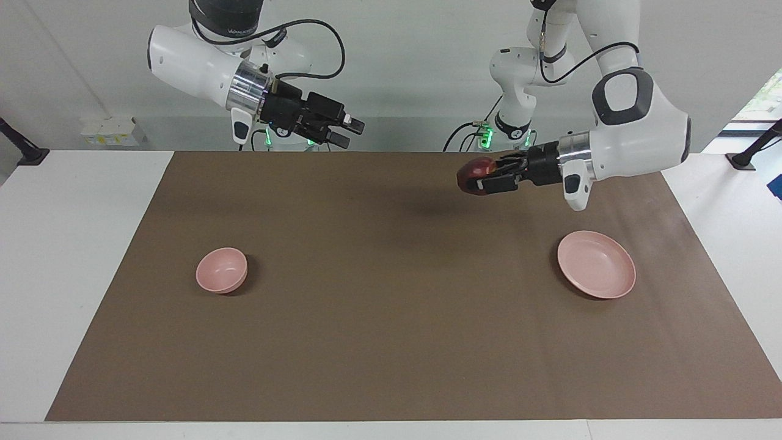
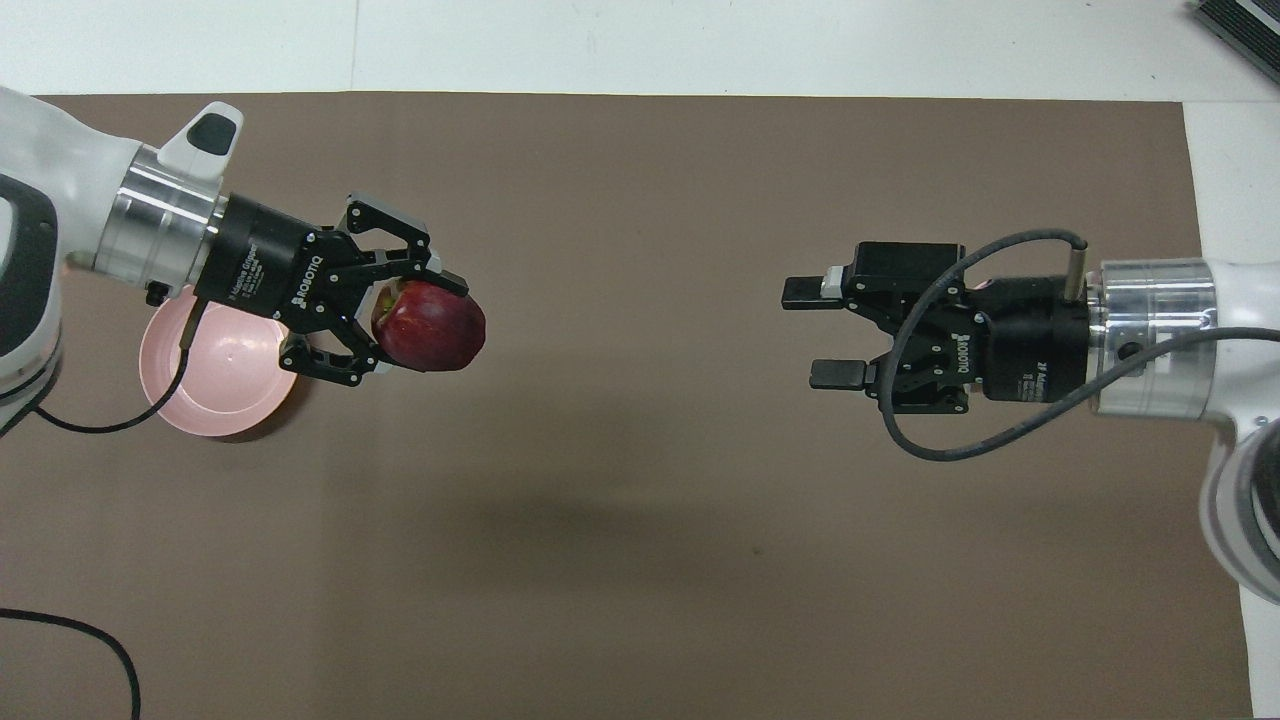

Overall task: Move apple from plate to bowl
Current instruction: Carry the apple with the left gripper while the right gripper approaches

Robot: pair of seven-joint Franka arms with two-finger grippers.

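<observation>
My left gripper is shut on the dark red apple, with a yellowish patch at its stem end. It holds the apple in the air over the brown mat, just off the plate toward the table's middle. The wide pale pink plate lies bare at the left arm's end. At the right arm's end sits the small deep pink bowl, with nothing in it. My right gripper hangs open and level over the mat, hiding the bowl in the overhead view.
A brown mat covers most of the white table. A black cable curls onto the mat near the left arm's base. Both arms reach in level above the mat.
</observation>
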